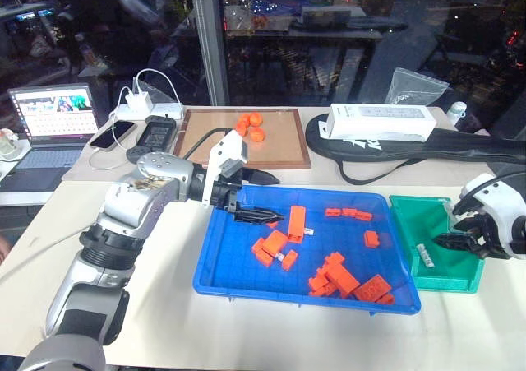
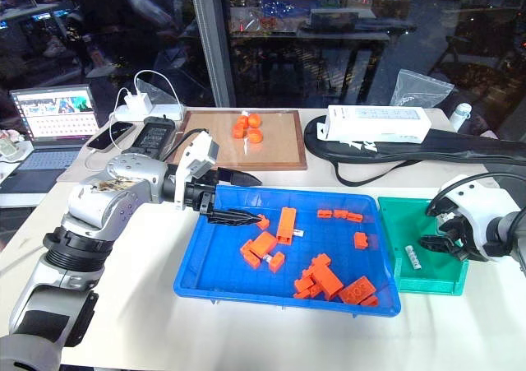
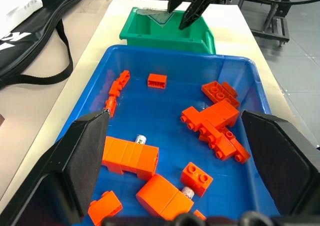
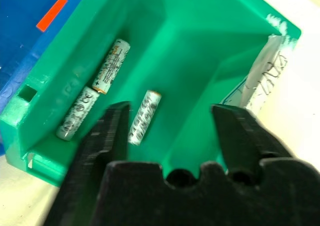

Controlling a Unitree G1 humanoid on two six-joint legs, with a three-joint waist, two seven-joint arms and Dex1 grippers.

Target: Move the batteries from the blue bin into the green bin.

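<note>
The batteries still in the blue bin point(image 3: 165, 60) look small, hard and smooth, so I think they are light, will roll easily and may slip. One battery point(image 3: 140, 139) pokes out from behind a long orange block point(image 3: 131, 157), and another battery point(image 3: 187, 191) peeks out between two orange blocks closer to my left end effector point(image 1: 261, 197). Only their ends show, so I think it is best to pinch each one across its round middle, after getting a finger tip in beside the block. The green bin point(image 4: 200, 50) sits just beside the blue bin, on the side away from my left arm, and both rest on the pale surface point(image 1: 164, 322). Three batteries already lie flat on the green bin's floor: two batteries point(image 4: 95, 95) lie end to end along the wall next to the blue bin, and a third battery point(image 4: 144, 117) lies alone near them. My right end effector point(image 4: 170, 131) hangs over the green bin with its two black fingers spread wide, and it holds nothing and touches nothing. My left end effector hovers over the blue bin's far end from the green bin, above the blocks. Its fingers are spread wide too, and nothing is between them.
</note>
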